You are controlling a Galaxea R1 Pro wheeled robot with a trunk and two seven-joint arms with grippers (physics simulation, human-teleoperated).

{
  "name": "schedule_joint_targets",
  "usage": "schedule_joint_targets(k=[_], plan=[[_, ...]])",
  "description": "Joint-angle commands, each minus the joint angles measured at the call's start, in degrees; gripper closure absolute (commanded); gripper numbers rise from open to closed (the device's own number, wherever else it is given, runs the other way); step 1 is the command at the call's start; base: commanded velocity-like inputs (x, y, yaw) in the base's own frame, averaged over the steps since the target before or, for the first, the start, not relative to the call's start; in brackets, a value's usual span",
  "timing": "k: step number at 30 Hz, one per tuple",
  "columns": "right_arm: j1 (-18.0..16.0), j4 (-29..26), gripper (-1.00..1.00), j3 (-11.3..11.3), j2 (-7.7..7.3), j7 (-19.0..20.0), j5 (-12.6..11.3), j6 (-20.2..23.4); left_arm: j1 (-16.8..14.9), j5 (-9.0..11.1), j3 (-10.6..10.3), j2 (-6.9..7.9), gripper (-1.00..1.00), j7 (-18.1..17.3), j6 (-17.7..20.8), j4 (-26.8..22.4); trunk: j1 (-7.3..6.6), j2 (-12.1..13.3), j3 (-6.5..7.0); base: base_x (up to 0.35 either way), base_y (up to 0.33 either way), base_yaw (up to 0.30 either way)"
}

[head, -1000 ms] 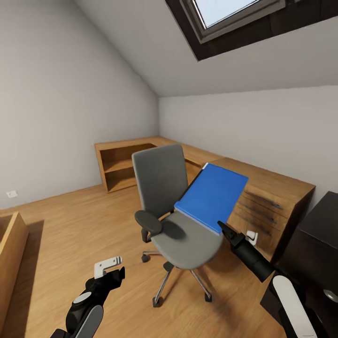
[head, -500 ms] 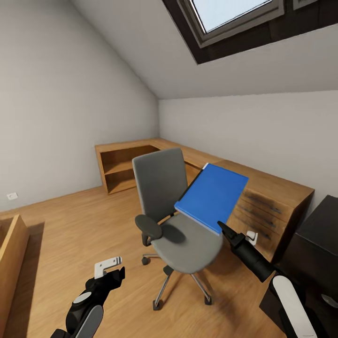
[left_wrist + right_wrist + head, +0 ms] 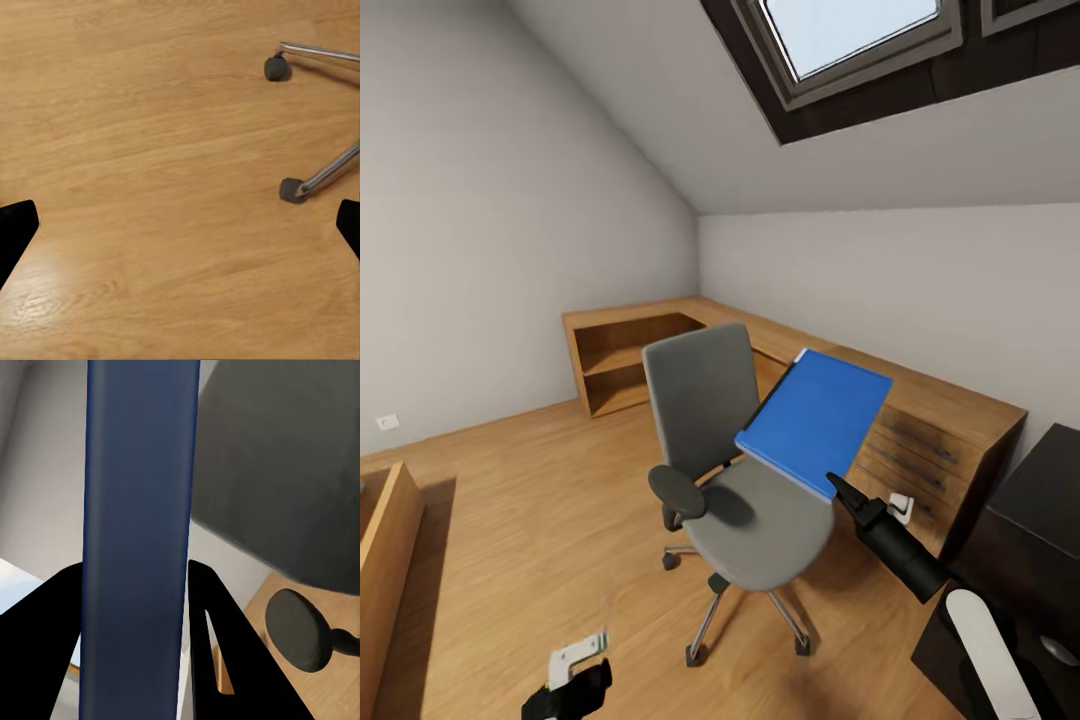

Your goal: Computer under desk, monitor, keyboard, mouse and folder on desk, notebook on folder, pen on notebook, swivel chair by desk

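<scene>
The swivel chair (image 3: 745,500) stands mid-room on the wood floor, its grey seat bare. The bright blue folder (image 3: 815,418) hangs tilted above the seat's right side. My right gripper (image 3: 840,490) is shut on its lower edge. In the right wrist view the folder (image 3: 139,472) runs edge-on between the black fingers of the gripper (image 3: 135,574), with the chair's back (image 3: 300,457) and armrest (image 3: 300,637) behind. My left gripper (image 3: 582,668) is low at the front left, open over bare floor, its fingertips wide apart in the left wrist view (image 3: 180,225). A black corner of the desk (image 3: 1045,480) shows at the right.
A low wooden shelf unit (image 3: 920,420) runs along the far walls behind the chair. The chair's chrome legs and casters (image 3: 294,189) lie close to my left gripper. A wooden bed frame (image 3: 390,540) sits at the left edge. Open floor spreads left of the chair.
My left arm has dropped low toward the floor. The view has tilted up slightly. The right gripper still holds the folder in much the same place.
</scene>
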Motion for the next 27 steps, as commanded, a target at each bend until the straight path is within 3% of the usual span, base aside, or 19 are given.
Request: schedule_joint_targets(k=[1, 4, 7, 10, 11, 13, 14, 15, 16, 17, 18, 20, 21, 23, 26, 27], plan=[[-0.03, -0.06, 1.0, -0.08, -0.02, -0.01, -0.34, 0.51, -0.03, 0.27, -0.92, 0.07, -1.0, 0.35, -2.3, 2.03, -0.23, 0.38, 0.13, 0.0, 0.0, 0.0], [-0.01, -0.9, 1.0, -0.15, -0.06, -0.32, -0.43, 1.72, 0.0, 0.28, -2.17, 0.07, -1.0, 0.36, -5.75, 8.44, -0.89, 1.59, 0.67, 0.0, 0.0, 0.0], [0.0, -2.14, 1.0, -0.44, 0.08, -1.59, -0.5, 3.8, 0.01, 0.09, -2.66, 0.02, -1.0, 0.33, -6.84, 13.11, -1.55, 2.79, 1.2, 0.0, 0.0, 0.0], [-0.05, -3.8, 1.0, -1.5, 0.29, -8.23, -1.92, 5.19, 0.02, 0.0, -2.89, 0.04, -1.0, 0.26, -7.53, 15.5, -2.21, 3.99, 1.74, 0.0, 0.0, 0.0], [-0.11, -5.0, 1.0, -1.91, 0.35, -12.49, -4.1, 5.45, 0.02, -0.02, -2.93, 0.05, -1.0, 0.24, -7.72, 15.96, -2.43, 4.4, 1.92, 0.0, 0.0, 0.0], [-0.25, -5.96, 1.0, -2.17, 0.33, -17.13, -7.48, 5.61, 0.02, -0.03, -2.96, 0.06, -1.0, 0.24, -7.87, 16.28, -2.87, 5.2, 2.28, 0.0, 0.0, 0.0], [-0.42, -6.53, 1.0, -2.37, 0.2, -21.73, -11.96, 5.73, 0.02, -0.04, -2.97, 0.05, -1.0, 0.23, -7.97, 16.52, -3.09, 5.6, 2.46, 0.0, 0.0, 0.0], [-0.53, -6.71, 1.0, -2.44, 0.11, -23.9, -14.49, 5.78, 0.02, -0.04, -2.98, 0.03, -1.0, 0.23, -8.0, 16.6, -3.31, 6.0, 2.64, 0.0, 0.0, 0.0], [-0.81, -6.91, 1.0, -2.54, -0.11, -27.86, -19.72, 5.82, 0.02, -0.04, -2.99, 0.02, -1.0, 0.23, -8.05, 16.72, -3.53, 6.4, 2.82, 0.0, 0.0, 0.0], [-0.95, -6.97, 1.0, -2.58, -0.28, -29.7, -22.27, 5.84, 0.02, -0.04, -2.99, 0.01, -1.0, 0.23, -8.07, 16.77, -3.75, 6.8, 3.0, 0.0, 0.0, 0.0], [-1.18, -7.03, 1.0, -2.63, -0.61, -33.31, -26.94, 5.76, 0.02, -0.04, -3.0, 0.0, -1.0, 0.22, -8.1, 16.83, -3.97, 7.2, 3.18, 0.0, 0.0, 0.0], [-1.32, -7.16, 1.0, -2.67, -0.75, -37.14, -30.67, 5.62, 0.02, -0.05, -3.0, -0.01, -1.0, 0.22, -8.11, 16.87, -4.4, 8.01, 3.54, 0.0, 0.0, 0.0], [-1.42, -7.26, 1.0, -2.7, -0.82, -41.05, -33.18, 5.5, 0.02, -0.05, -3.0, -0.01, -1.0, 0.22, -8.17, 16.9, -4.62, 8.41, 3.72, 0.0, 0.0, 0.0], [-1.5, -7.36, 1.0, -2.85, -0.88, -45.86, -35.32, 5.39, 0.02, -0.05, -3.0, 0.0, -1.0, 0.22, -8.24, 16.94, -5.06, 9.21, 4.08, 0.0, 0.0, 0.0], [-1.56, -7.23, 1.0, -3.12, -0.98, -49.14, -36.74, 5.32, 0.02, -0.06, -3.0, 0.05, -1.0, 0.22, -8.29, 17.0, -5.72, 10.41, 4.62, 0.0, 0.0, 0.0], [-1.49, -7.28, 1.0, -5.02, -1.17, -48.72, -37.36, 5.76, 0.02, -0.02, -3.0, 0.05, -1.0, 0.22, -8.31, 17.01, -5.94, 10.81, 4.8, 0.0, 0.0, 0.0]])
